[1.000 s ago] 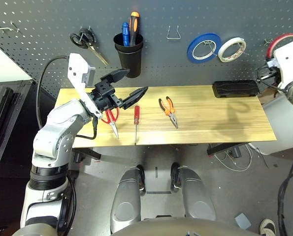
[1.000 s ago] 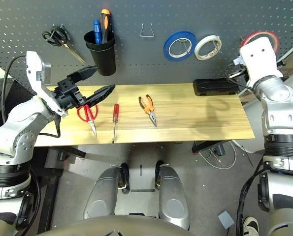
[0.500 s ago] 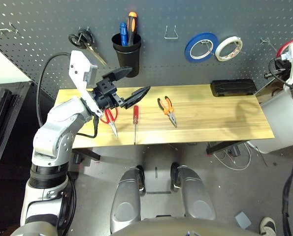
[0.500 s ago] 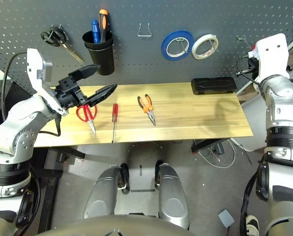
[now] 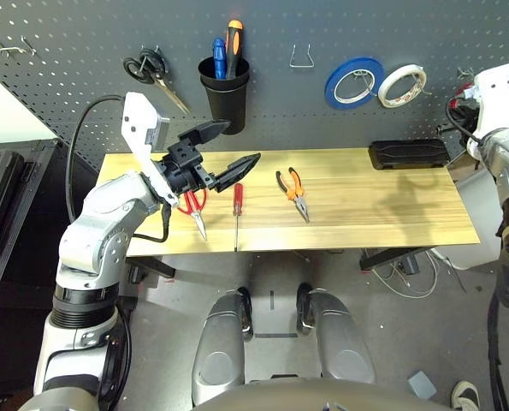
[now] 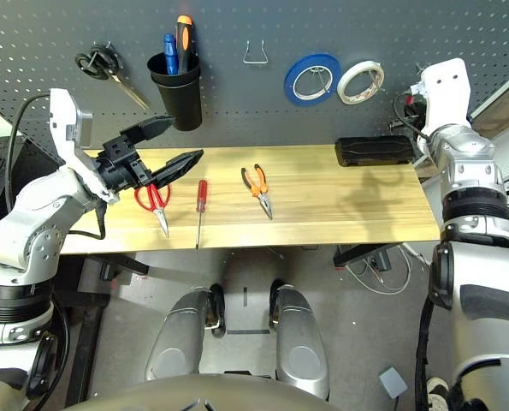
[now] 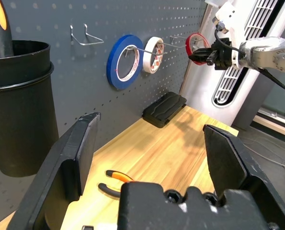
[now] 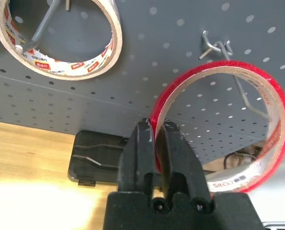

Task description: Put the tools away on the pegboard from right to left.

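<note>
- Red tape ring [image 8: 219, 129] at pegboard [image 8: 156, 62] right edge, pinched in right gripper [image 8: 157, 143], looped around hook [image 8: 238, 86].
- Seat it fully on the hook before unclamping.
- Left gripper [image 5: 224, 145] spread wide, empty, above red-handled scissors [image 5: 192, 205].

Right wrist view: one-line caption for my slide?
Right gripper pinching the red tape ring by a hook on the pegboard.

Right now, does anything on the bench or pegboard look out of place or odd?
Nothing stands out. The right gripper is pinched on the red tape ring at its pegboard hook. The pliers, screwdriver and red-handled scissors lie neatly on the table.
</note>
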`<state>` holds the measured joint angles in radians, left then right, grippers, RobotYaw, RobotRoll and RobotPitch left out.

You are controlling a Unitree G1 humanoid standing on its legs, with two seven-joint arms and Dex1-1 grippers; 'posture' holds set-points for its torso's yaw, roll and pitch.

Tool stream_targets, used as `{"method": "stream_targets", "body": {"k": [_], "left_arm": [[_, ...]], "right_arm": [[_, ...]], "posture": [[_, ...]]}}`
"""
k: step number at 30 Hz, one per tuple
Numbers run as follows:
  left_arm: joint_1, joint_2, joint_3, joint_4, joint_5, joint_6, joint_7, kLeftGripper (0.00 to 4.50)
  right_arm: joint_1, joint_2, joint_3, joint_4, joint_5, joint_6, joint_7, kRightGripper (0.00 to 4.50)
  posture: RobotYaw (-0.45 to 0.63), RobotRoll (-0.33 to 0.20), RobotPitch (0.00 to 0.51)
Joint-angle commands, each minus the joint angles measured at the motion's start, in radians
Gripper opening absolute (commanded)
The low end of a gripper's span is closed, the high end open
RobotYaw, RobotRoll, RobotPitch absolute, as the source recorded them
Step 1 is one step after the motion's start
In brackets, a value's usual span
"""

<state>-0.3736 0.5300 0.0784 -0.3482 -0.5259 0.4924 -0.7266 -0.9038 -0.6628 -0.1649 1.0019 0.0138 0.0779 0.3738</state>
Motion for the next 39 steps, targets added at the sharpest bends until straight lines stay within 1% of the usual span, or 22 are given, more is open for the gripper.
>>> {"method": "stream_targets", "body": {"k": [1,2,4,5,6,9,14,15,17,21,23,26,28,30,32,33,36,37,39], "left_arm": [[0.01,0.007,-0.01,-0.006,0.005,-0.002,-0.004,4.5],[0.009,0.007,-0.009,-0.005,0.005,-0.002,-0.003,4.5],[0.01,0.007,-0.009,-0.007,0.004,-0.001,-0.002,4.5],[0.01,0.007,-0.011,-0.008,0.004,0.0,-0.002,4.5],[0.01,0.006,-0.012,-0.009,0.004,0.001,-0.002,4.5],[-0.002,0.002,-0.018,-0.003,0.004,0.005,0.0,4.5],[-0.015,0.001,-0.022,0.0,0.002,0.007,-0.001,4.5],[-0.017,0.002,-0.022,0.002,0.001,0.007,-0.002,4.5],[-0.018,0.005,-0.023,0.003,0.0,0.009,-0.005,4.5],[-0.025,0.018,-0.027,0.002,-0.009,0.026,-0.022,4.5],[-0.026,0.031,-0.031,0.012,-0.007,0.029,-0.041,4.5],[-0.017,0.042,-0.03,0.014,-0.018,0.041,-0.058,4.5],[-0.01,0.047,-0.031,0.014,-0.013,0.04,-0.064,4.5],[-0.001,0.053,-0.034,0.016,-0.009,0.042,-0.074,4.5],[0.016,0.071,-0.043,0.024,0.006,0.036,-0.094,4.5],[0.024,0.08,-0.048,0.027,0.013,0.033,-0.103,4.5],[0.043,0.109,-0.066,0.054,0.037,0.032,-0.12,4.5],[0.051,0.121,-0.073,0.063,0.05,0.024,-0.13,4.5],[0.06,0.136,-0.081,0.076,0.06,0.014,-0.148,4.5]], "right_arm": [[0.007,0.001,0.018,0.006,-0.016,-0.028,0.004,1.61],[0.012,0.0,0.021,-0.002,-0.019,-0.035,0.003,2.03],[0.03,-0.009,0.042,-0.029,-0.043,-0.066,-0.002,2.68],[0.047,-0.007,0.039,-0.063,-0.042,-0.066,-0.013,3.1],[0.059,-0.005,0.037,-0.088,-0.04,-0.064,-0.02,3.41],[0.14,0.004,0.018,-0.254,-0.02,-0.044,-0.028,4.49],[0.263,-0.007,-0.008,-0.49,0.025,0.019,0.011,4.49],[0.284,-0.016,-0.008,-0.535,0.047,0.049,0.051,4.49],[0.309,-0.037,-0.005,-0.602,0.086,0.116,0.131,4.49],[0.317,-0.13,0.071,-0.706,0.17,0.39,0.393,4.49],[0.316,-0.172,0.127,-0.746,0.198,0.501,0.508,4.49],[0.3,-0.184,0.188,-0.774,0.211,0.62,0.58,4.49],[0.277,-0.155,0.235,-0.758,0.189,0.657,0.576,4.49],[0.255,-0.117,0.284,-0.731,0.153,0.656,0.557,4.49],[0.227,-0.052,0.323,-0.69,0.126,0.671,0.52,4.49],[0.214,-0.019,0.332,-0.667,0.122,0.681,0.507,4.49],[0.164,0.083,0.346,-0.585,0.112,0.717,0.459,4.49],[0.148,0.116,0.344,-0.557,0.112,0.731,0.441,4.49],[0.125,0.163,0.342,-0.506,0.105,0.738,0.41,4.49]], "posture": [[0.02,0.0,0.178],[0.02,0.0,0.178],[0.01,0.0,0.18],[0.01,0.0,0.18],[0.01,0.0,0.18],[0.01,0.0,0.18],[0.01,0.0,0.18],[-0.01,0.0,0.181],[-0.01,0.0,0.181],[-0.03,0.0,0.182],[-0.03,0.0,0.184],[-0.03,0.0,0.184],[-0.02,0.0,0.187],[-0.01,0.0,0.191],[-0.01,0.0,0.191],[0.02,0.0,0.198],[0.02,0.0,0.198],[0.03,0.0,0.206],[0.03,0.0,0.206]]}}
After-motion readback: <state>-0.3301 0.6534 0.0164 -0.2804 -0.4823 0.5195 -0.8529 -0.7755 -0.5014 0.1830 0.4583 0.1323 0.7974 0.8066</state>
